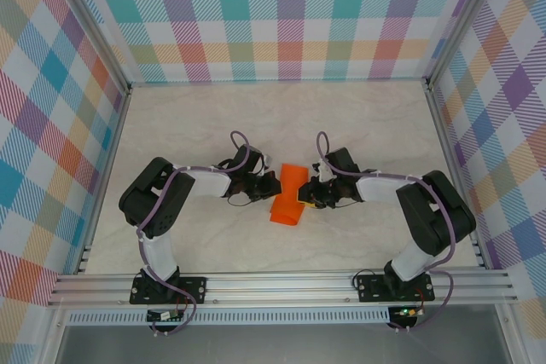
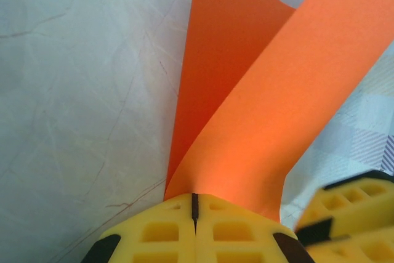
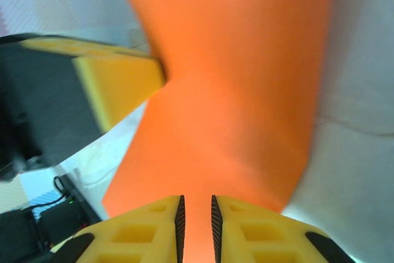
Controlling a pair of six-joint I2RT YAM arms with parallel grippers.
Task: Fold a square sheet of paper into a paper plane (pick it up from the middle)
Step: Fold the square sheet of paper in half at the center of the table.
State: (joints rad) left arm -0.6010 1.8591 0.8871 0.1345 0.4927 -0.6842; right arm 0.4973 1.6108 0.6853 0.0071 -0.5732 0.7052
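The square sheet of paper [image 1: 288, 196] is bright orange and bent over into a curved strip at the table's middle, between my two grippers. My left gripper [image 2: 194, 196] is shut on the sheet's left edge, and the paper [image 2: 265, 121] rises from its tips in two layers. From the left, that gripper [image 1: 275, 185] meets the sheet. My right gripper [image 1: 307, 192] comes in from the right. Its jaws [image 3: 196, 200] stand a narrow gap apart, with the orange paper [image 3: 234, 90] showing through the gap and beyond the tips. One left finger [image 3: 117, 84] touches the sheet's far side.
The pale marbled table [image 1: 213, 125] is walled by checked panels [image 1: 281, 14] at the back and both sides. A metal rail [image 1: 281, 283] runs along the near edge with both arm bases on it. A yellow right fingertip [image 2: 345, 207] sits close beside the left gripper.
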